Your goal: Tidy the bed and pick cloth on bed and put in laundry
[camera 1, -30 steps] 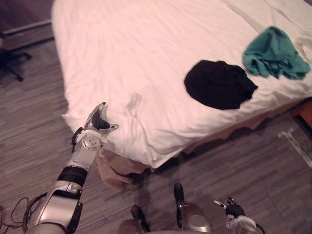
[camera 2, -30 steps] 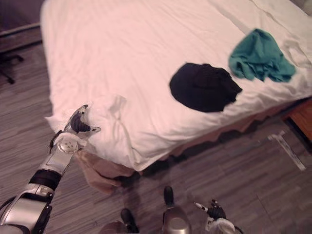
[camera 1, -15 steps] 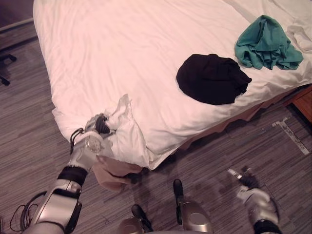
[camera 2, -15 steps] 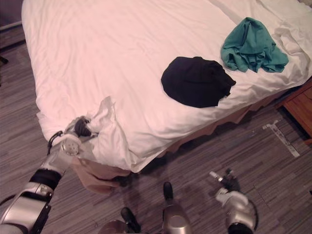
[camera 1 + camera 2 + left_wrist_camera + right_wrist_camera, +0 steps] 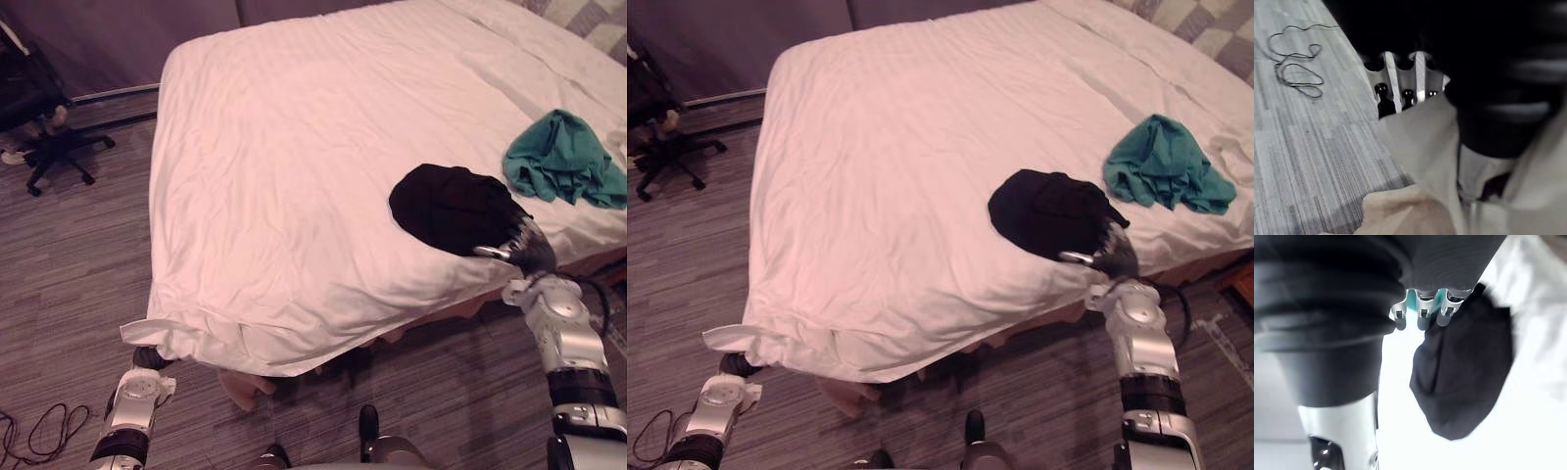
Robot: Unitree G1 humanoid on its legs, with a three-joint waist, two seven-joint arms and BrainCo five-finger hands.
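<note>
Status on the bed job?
Right hand open at black cloth's near edge, no grip yet. Left hand low at bed corner. Green cloth beyond. Nothing blocking.

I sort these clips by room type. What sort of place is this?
Probably a bedroom: a large bed with white bedding, a black cloth and a teal cloth lying on it, and a wheeled office chair on the floor nearby.

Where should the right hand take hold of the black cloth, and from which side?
Likely its near edge, by the right hand. The black cloth lies as a low rounded heap near the side of the bed, so come down from the near side and pinch up a fold there. The teal cloth lies apart.
</note>
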